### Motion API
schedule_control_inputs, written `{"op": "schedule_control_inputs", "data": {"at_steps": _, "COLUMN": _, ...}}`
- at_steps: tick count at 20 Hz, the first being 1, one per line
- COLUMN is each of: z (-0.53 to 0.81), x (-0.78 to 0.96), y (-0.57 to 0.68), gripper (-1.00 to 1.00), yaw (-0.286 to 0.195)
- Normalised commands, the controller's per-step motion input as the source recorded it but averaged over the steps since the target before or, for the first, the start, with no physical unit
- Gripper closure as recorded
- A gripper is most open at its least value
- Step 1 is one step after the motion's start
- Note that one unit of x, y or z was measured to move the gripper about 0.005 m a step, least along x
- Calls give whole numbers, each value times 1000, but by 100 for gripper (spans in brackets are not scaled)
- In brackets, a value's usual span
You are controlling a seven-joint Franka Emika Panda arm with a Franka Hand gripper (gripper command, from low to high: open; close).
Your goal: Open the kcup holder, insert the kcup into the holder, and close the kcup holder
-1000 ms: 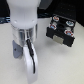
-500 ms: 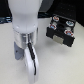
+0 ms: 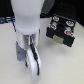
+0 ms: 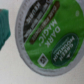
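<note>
Wrist view fills with the kcup (image 4: pixel 44 37), green lid up, directly beneath the gripper; whether its jaws are open I cannot tell. Exterior view puts the holder (image 3: pixel 61 30) at two o'clock from the arm (image 3: pixel 29 37), drawer open on the surface (image 3: pixel 65 65).

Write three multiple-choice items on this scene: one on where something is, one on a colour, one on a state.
1. In the exterior view, the kcup holder sits toward that view's:
A. right
B. left
C. near edge

2. The kcup lid in the wrist view is mainly:
A. red
B. green
C. yellow

3. The kcup holder is:
A. shut
B. open with pods showing
C. tipped over

Answers: 1 A, the black box is right of the arm. 2 B, green fills the lid. 3 B, red and white pod tops are visible in it.
</note>
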Motion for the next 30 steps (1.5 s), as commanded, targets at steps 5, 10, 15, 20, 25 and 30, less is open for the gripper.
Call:
{"op": "schedule_control_inputs", "data": {"at_steps": 5, "z": 116, "x": 18, "y": 82, "gripper": 100, "yaw": 0}}
{"op": "schedule_control_inputs", "data": {"at_steps": 10, "z": 542, "x": 29, "y": 277, "gripper": 100, "yaw": -14}}
{"op": "schedule_control_inputs", "data": {"at_steps": 15, "z": 763, "x": 3, "y": 478, "gripper": 100, "yaw": 0}}
{"op": "schedule_control_inputs", "data": {"at_steps": 20, "z": 774, "x": -17, "y": 553, "gripper": 100, "yaw": 52}}
{"op": "schedule_control_inputs", "data": {"at_steps": 25, "z": 611, "x": -88, "y": 582, "gripper": 100, "yaw": 65}}
{"op": "schedule_control_inputs", "data": {"at_steps": 30, "z": 419, "x": -202, "y": 613, "gripper": 100, "yaw": 60}}
